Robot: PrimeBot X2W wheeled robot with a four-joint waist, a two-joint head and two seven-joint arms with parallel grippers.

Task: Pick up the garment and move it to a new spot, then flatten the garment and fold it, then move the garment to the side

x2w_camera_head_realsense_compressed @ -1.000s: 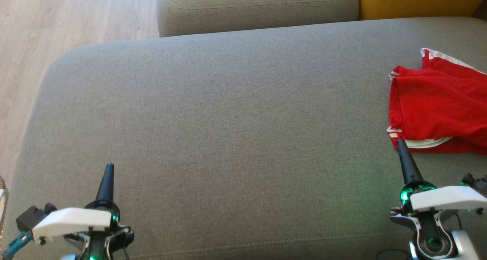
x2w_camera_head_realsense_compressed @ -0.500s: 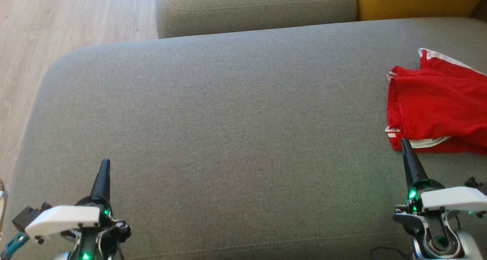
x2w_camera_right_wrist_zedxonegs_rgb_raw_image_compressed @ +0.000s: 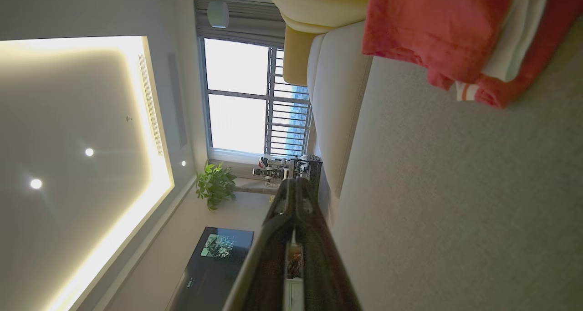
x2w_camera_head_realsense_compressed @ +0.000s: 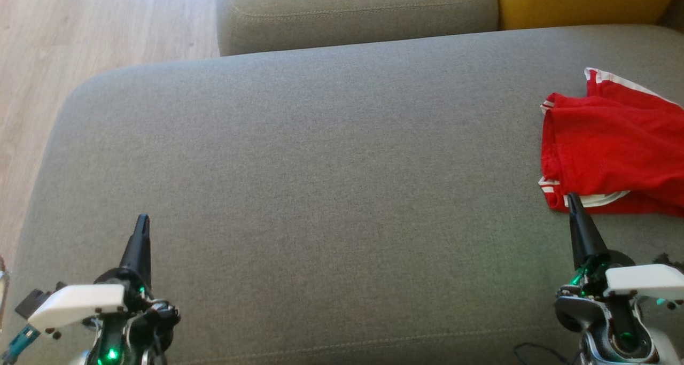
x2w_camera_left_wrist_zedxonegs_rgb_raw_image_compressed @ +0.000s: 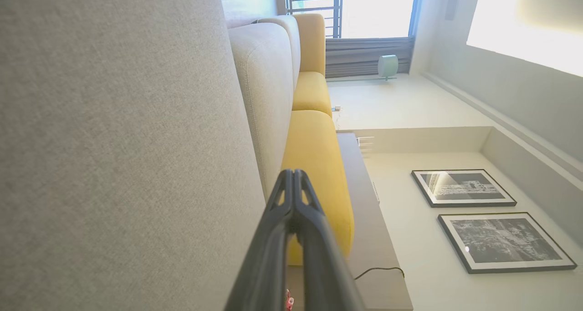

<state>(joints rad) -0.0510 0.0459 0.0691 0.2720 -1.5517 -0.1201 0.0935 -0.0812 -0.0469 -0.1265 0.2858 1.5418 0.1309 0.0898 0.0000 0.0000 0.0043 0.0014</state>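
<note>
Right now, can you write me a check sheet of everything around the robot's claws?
surface: grey sofa seat, flat fabric.
job's things: red garment with white stripes, rumpled, at the seat's right end.
clutter: nothing seen.
claws: left claw shut, holding nothing, over the seat's near left; right claw shut, holding nothing, tip by the garment's near corner.
cables: thin dark cable near the right arm's base.
surroundings: wooden floor on the left, grey back cushion, yellow cushion, window, potted plant, framed pictures.
</note>
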